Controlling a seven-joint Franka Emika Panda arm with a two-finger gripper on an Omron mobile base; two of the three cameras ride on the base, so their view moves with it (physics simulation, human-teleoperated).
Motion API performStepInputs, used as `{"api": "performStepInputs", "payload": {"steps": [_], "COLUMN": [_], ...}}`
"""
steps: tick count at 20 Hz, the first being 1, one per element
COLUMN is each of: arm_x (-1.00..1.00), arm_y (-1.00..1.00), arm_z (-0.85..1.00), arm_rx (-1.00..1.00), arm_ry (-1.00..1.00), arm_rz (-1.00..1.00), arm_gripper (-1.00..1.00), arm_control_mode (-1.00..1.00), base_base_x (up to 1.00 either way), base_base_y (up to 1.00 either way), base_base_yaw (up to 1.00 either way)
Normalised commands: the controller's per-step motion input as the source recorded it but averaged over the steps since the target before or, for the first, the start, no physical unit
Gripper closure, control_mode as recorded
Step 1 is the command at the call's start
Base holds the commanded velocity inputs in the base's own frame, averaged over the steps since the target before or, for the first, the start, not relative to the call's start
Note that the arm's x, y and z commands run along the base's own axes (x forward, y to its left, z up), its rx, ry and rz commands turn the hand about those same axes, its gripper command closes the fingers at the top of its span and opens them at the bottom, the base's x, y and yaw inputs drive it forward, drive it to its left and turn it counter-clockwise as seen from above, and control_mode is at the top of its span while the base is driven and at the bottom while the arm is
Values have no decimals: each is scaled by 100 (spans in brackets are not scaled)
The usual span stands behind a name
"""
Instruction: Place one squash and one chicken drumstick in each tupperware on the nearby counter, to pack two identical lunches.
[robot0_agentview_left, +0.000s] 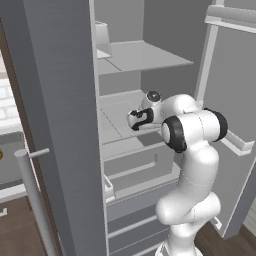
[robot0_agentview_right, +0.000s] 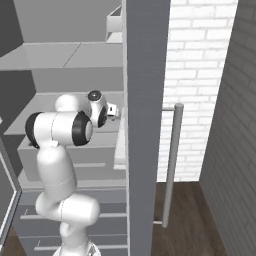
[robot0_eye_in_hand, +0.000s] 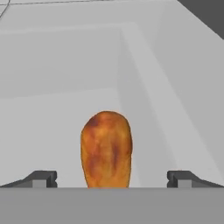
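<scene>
Arm (robot0_agentview_left: 192, 165) bent at the elbow, reaching forward into the open fridge (robot0_agentview_left: 65, 100), hand level with a middle shelf (robot0_agentview_left: 117, 112). Fingers (robot0_eye_in_hand: 41, 178) spread wide and released, grasping nothing, one to each side of one chicken drumstick (robot0_eye_in_hand: 106, 148). Drumstick lying on the pale shelf floor, thick end away from the hand, beside the inner wall.

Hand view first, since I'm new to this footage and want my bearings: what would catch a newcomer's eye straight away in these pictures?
The orange-brown chicken drumstick stands out in the hand view, lying on a pale grey fridge shelf between the wide-open tips of the claw. In the left base view, the white arm reaches into the open fridge, beside its tall grey door.
</scene>
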Motion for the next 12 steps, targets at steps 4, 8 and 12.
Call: {"api": "performStepInputs", "payload": {"steps": [4, 8, 12], "arm_x": [45, 40, -2], "arm_y": [2, 7, 6], "arm_z": [-30, -31, -63], "arm_rx": [0, 0, -3], "arm_ry": [1, 6, 12], "arm_rz": [0, -1, -8], "arm_gripper": [-100, -100, -100], "arm_control_mode": [-100, -100, -100], "base_base_x": [0, 0, 0], "base_base_y": [0, 0, 0], "base_base_yaw": [0, 0, 0]}}
